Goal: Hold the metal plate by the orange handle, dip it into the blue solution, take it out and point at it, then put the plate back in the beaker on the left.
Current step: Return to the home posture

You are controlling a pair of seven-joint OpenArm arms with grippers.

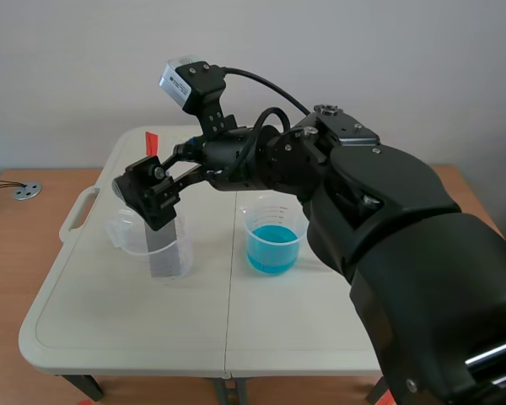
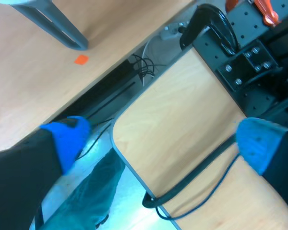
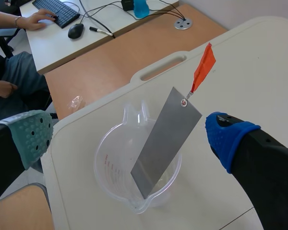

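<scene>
A grey metal plate (image 1: 165, 246) leans inside the clear beaker (image 1: 128, 233) on the left of the white table, and its orange handle (image 1: 150, 139) sticks up behind. The right arm reaches across from the right, with its gripper (image 1: 152, 192) just above that beaker. In the right wrist view the plate (image 3: 165, 143) stands tilted in the beaker (image 3: 114, 165). The orange handle (image 3: 203, 67) lies ahead of the open right gripper (image 3: 129, 136), which touches nothing. A beaker of blue solution (image 1: 272, 245) stands mid-table. The left gripper (image 2: 161, 141) is open and empty, off the table.
The white table (image 1: 110, 329) has a carry slot (image 3: 164, 66) beyond the clear beaker. A person's hand (image 3: 36, 18) rests on a keyboard at a far desk. The left wrist view shows a wooden desk top (image 2: 192, 129), cables and a black mount (image 2: 249, 62).
</scene>
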